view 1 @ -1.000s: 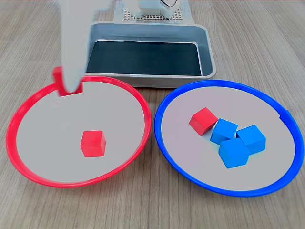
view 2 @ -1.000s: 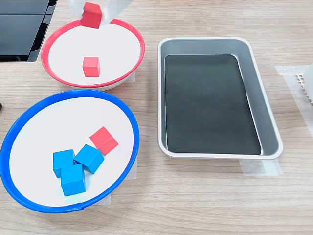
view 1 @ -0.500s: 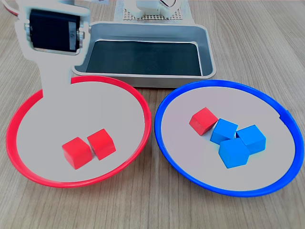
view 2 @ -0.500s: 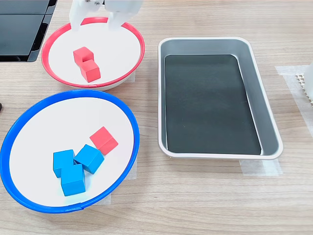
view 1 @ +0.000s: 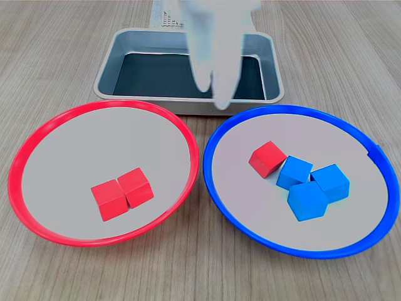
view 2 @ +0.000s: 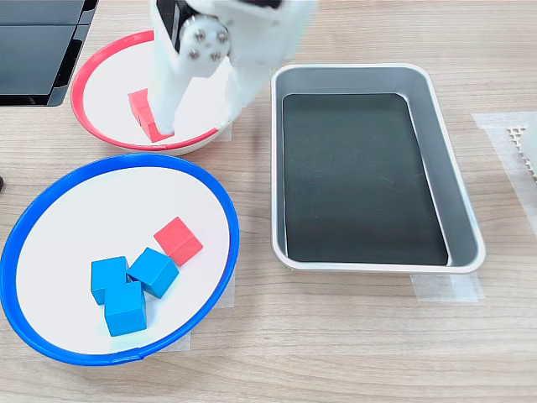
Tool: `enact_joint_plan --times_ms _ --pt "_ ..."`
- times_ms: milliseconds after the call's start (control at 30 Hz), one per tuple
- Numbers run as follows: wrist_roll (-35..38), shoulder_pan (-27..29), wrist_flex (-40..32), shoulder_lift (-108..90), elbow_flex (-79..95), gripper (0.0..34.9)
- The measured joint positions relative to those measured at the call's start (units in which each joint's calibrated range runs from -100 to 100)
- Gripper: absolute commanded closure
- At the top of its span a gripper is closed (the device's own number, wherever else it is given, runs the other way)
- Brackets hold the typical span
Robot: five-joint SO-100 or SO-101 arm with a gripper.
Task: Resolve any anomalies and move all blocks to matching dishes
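Note:
Two red blocks [view 1: 108, 199] [view 1: 136, 187] lie side by side in the red-rimmed dish [view 1: 75, 150]. In the second exterior view they [view 2: 138, 102] sit in that dish [view 2: 105, 84], partly behind a finger. The blue-rimmed dish [view 1: 351, 144] [view 2: 84, 210] holds a red block [view 1: 267, 158] [view 2: 178, 241] beside three blue blocks [view 1: 294, 172] [view 1: 330, 182] [view 1: 307, 200] [view 2: 108, 277] [view 2: 153, 271] [view 2: 126, 308]. My white gripper [view 1: 213, 94] [view 2: 197, 117] is blurred with motion, open and empty, above the gap between the dishes and the tray.
A rectangular grey metal tray [view 1: 274, 63] [view 2: 361, 168] with a dark bottom stands beyond the dishes, empty. A black flat object [view 2: 33, 50] lies at the second exterior view's top left. A white perforated part [view 2: 524, 143] shows at the second exterior view's right edge.
The gripper let go of a red block, which dropped into the red dish beside the other one. The gripper then rose and swung away toward the tray and blue dish.

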Motion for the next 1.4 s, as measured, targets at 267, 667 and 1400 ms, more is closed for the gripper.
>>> enact_joint_plan --times_ms 267,667,1400 --pt "-0.83 -8.32 -9.46 2.64 2.0 22.1" --pt "-18.75 -9.03 -8.48 8.7 -1.81 21.3" --pt "-39.46 -9.38 -8.4 13.73 -3.99 18.3"
